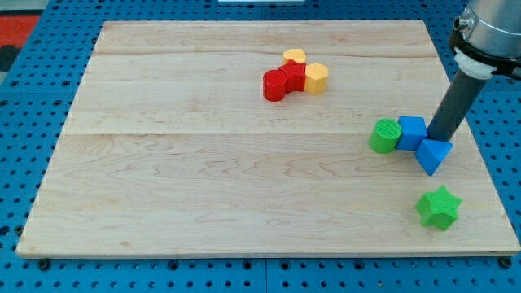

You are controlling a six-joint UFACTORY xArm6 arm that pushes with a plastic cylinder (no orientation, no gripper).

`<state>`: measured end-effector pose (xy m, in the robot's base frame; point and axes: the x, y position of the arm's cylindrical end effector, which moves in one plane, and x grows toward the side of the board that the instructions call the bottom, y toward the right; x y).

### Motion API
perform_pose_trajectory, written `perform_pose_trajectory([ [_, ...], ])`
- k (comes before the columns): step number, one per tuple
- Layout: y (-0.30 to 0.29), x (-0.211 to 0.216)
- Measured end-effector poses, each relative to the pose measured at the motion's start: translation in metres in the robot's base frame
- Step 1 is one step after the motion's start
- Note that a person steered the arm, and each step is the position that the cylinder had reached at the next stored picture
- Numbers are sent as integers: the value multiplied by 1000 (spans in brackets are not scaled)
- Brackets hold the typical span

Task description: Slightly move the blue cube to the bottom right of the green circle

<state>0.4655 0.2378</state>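
The blue cube (412, 132) sits near the board's right edge, touching the green circle (385, 136) on its left. A blue triangular block (433, 155) lies against the cube's lower right. My tip (440, 137) stands just right of the blue cube and right above the blue triangle, touching or nearly touching both. The rod rises up and to the right from there.
A green star (439, 207) lies near the board's bottom right. Near the top centre, two red blocks (283, 81), a yellow hexagon-like block (316, 78) and a yellow heart-like block (295, 57) cluster together. The wooden board (203, 163) rests on a blue pegboard.
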Motion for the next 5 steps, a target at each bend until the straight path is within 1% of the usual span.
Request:
perform_pose_trajectory([
  [4, 0, 49],
  [5, 4, 30],
])
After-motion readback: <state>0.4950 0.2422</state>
